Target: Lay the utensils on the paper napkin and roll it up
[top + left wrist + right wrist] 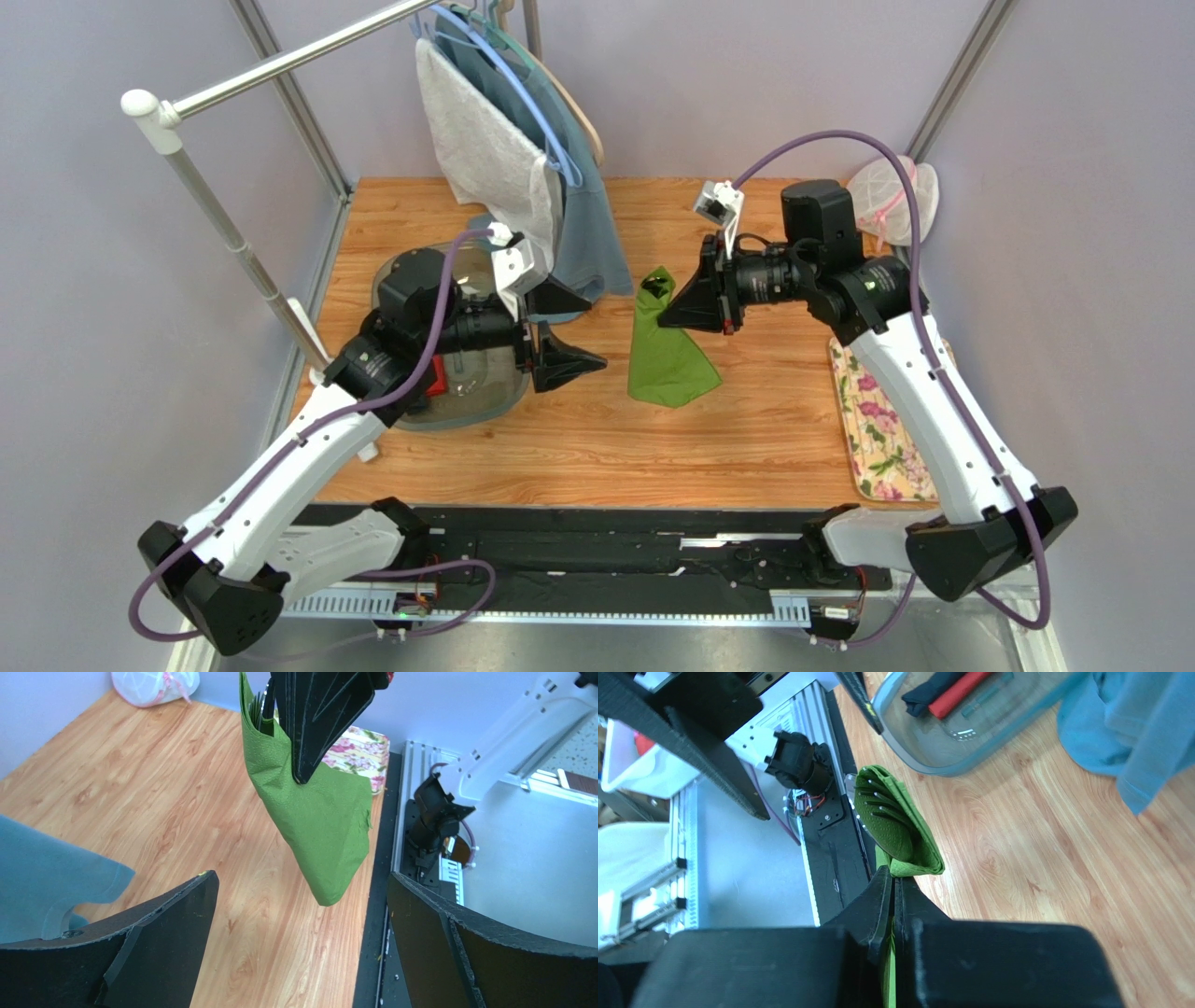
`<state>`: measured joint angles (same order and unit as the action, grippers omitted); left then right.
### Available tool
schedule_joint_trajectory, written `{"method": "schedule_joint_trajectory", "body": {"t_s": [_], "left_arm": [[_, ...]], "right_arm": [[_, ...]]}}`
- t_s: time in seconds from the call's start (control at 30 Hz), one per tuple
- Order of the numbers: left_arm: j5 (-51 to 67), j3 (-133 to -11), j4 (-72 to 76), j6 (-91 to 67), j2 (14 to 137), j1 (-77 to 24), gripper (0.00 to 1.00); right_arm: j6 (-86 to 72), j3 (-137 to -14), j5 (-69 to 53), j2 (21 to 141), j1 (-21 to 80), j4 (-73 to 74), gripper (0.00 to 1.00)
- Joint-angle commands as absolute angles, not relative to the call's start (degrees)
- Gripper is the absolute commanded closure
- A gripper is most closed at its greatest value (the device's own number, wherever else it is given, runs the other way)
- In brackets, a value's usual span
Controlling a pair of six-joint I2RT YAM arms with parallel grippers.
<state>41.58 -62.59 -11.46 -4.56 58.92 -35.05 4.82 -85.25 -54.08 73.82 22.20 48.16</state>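
Observation:
The green paper napkin (668,350) is wrapped into a cone and hangs above the table. My right gripper (676,300) is shut on its upper edge. In the right wrist view the right gripper (893,876) pinches the napkin (906,836), and fork tines (877,805) show inside its open top. In the left wrist view the napkin (323,826) dangles from the right gripper's fingers (312,735), with dark utensil ends (261,705) at its top. My left gripper (572,329) is open and empty, left of the napkin; in its own view the left gripper (300,882) sits just below the napkin's tip.
A clear plastic tub (449,378) stands under the left arm, holding red and black items (959,689). A teal garment (596,231) hangs from a rail at the back. A flowered pink mat (884,434) lies at the right edge, and a white bag (891,196) sits at the back right.

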Motion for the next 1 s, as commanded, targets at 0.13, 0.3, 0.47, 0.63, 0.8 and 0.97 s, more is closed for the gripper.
{"method": "schedule_joint_trajectory", "body": {"t_s": [0.13, 0.3, 0.47, 0.63, 0.8, 0.97], "left_arm": [[48.69, -59.85, -2.91, -6.59, 61.78, -35.33, 0.1], [50.89, -59.41, 5.35, -9.84, 64.68, -36.12, 0.22], [53.17, -59.15, 8.78, -11.07, 66.97, -37.87, 0.27], [52.83, -58.89, 10.98, -10.45, 68.29, -40.08, 0.34], [50.8, -58.54, 13.18, -13.09, 69.43, -40.08, 0.5], [50.8, -56.78, 14.15, -14.59, 69.08, -40.17, 0.87]], "right_arm": [[8.87, -87.63, -47.3, 69.0, 30.39, 48.08, 1.0], [8.79, -87.89, -44.91, 68.91, 33.39, 47.64, 1.0], [9.23, -88.59, -43.68, 69.52, 34.19, 47.55, 1.0], [9.49, -88.77, -43.42, 70.13, 34.63, 46.76, 1.0], [9.75, -89.47, -43.07, 69.87, 34.89, 46.76, 1.0], [9.67, -89.56, -42.63, 69.09, 34.8, 46.06, 1.0]]}}
